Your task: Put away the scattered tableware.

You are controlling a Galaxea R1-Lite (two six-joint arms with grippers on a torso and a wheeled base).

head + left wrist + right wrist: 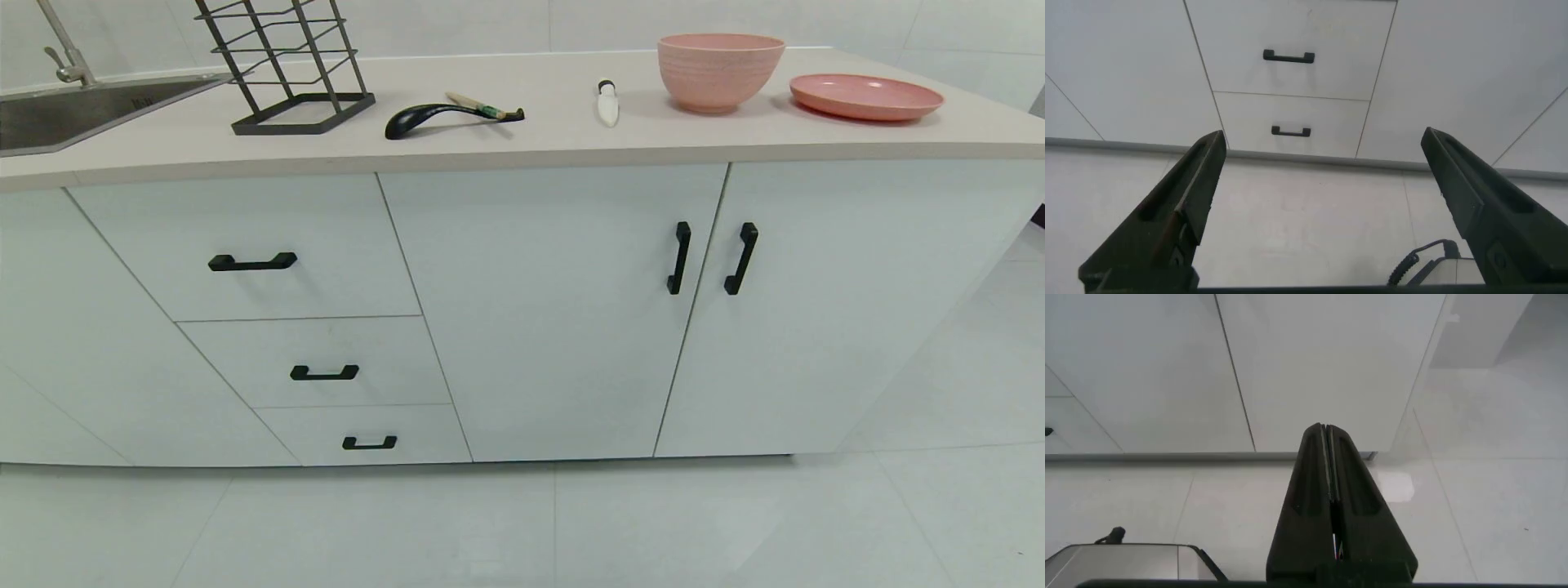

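Bowl [718, 69] is sitting at one o'clock on the countertop [531, 139], plate [865, 95] at two; left gripper [1323, 135] is gaping wide, right gripper's [1325, 429] fingers are touching.

Kitchen, judging by the stainless steel sink [82, 114] at far left, beige countertop [571, 135] and white cabinets [547, 310] with black bar handles [678, 257].
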